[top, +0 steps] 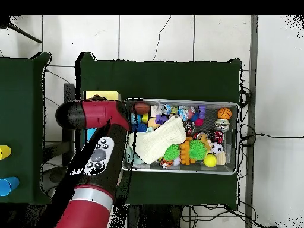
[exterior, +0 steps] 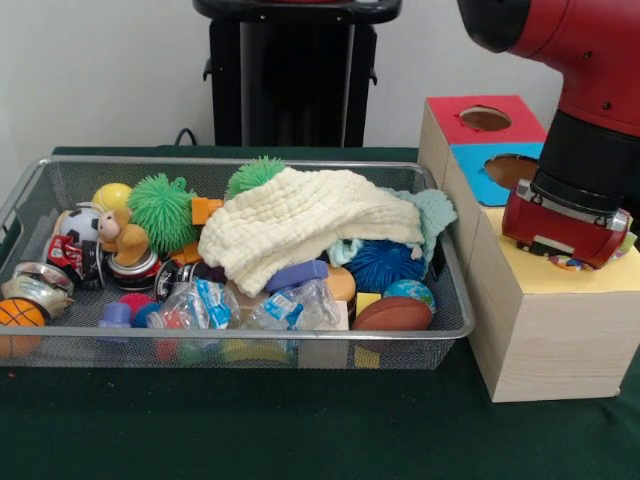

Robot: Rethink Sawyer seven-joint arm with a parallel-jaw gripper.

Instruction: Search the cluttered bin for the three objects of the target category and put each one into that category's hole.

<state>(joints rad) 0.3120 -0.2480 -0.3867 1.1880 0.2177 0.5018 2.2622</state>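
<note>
**binwatcher:** So where's the arm [exterior: 575,110] parked? I only checked the front view.

**toyrig_fan:** Over the wooden box [exterior: 545,320], coming in from about 1 o'clock of the frame. The wrist hangs straight down onto the yellow section [exterior: 600,275], and something small and multicoloured [exterior: 568,263] peeks out under it. The gripper [exterior: 565,245] is buried under its red housing, so I can't tell if it's clamped on that thing or let go.

**binwatcher:** And the overhead?

**toyrig_fan:** Different story: the arm [top: 95,160] runs up from 6 o'clock and covers the box almost completely (just a yellow sliver [top: 98,95] and a bit of blue show). You lose the red hole [exterior: 485,118] and blue hole [exterior: 512,170] that the front view shows plainly.

**binwatcher:** Bin?

**toyrig_fan:** Wire basket [exterior: 250,350] at 9 o'clock of the box, stuffed. Cream cloth [exterior: 300,225] draped over the middle, green spiky balls [exterior: 163,208], football [exterior: 392,314], basketball [exterior: 20,313], yellow ball [exterior: 112,196].
</note>
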